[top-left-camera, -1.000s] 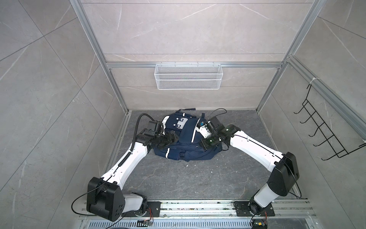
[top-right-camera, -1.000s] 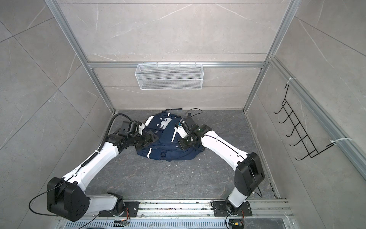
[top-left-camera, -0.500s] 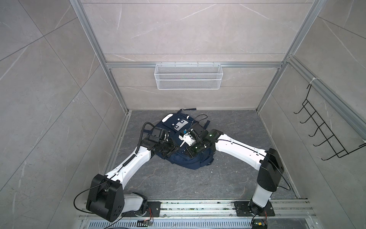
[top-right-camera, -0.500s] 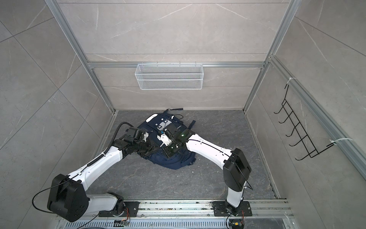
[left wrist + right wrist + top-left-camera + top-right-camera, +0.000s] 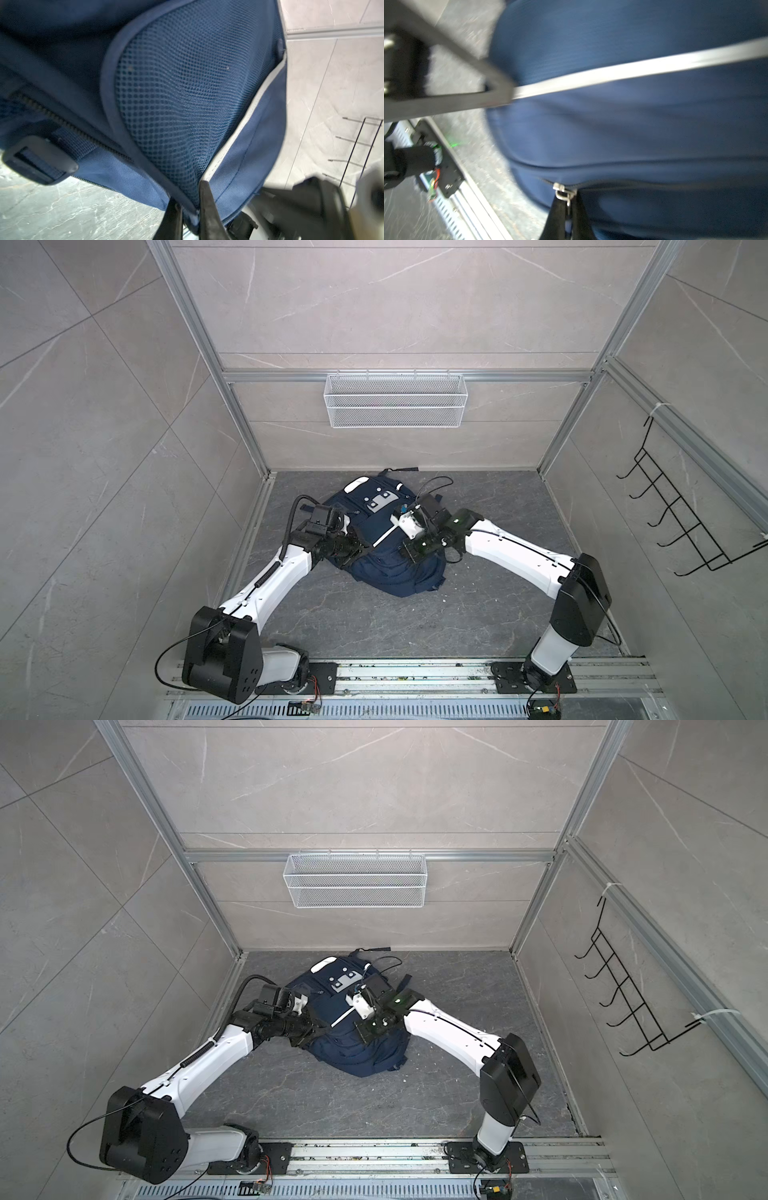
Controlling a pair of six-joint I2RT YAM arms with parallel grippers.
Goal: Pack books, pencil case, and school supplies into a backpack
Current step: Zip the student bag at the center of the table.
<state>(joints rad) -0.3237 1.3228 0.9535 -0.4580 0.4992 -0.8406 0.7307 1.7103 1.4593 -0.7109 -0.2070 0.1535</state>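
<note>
1. Between left gripper (image 5: 188, 192) jaws: backpack (image 5: 395, 572) edge beside mesh pocket (image 5: 176, 93), clamped tight.
2. Right gripper (image 5: 568, 200) closed on zipper pull (image 5: 560, 191) (frame blurred).
3. Judgement: soft, floppy fabric, slumps; take hold at seams or pull tab, not mid-panel.

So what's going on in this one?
Two robot arms are working on a navy backpack lying on the grey floor. The left tool is pinched on the bag's fabric edge beside a mesh side pocket. The right tool is closed on a zipper pull. No books, pencil case or supplies are in view, so they may already be inside. This looks like zipper work.
</note>
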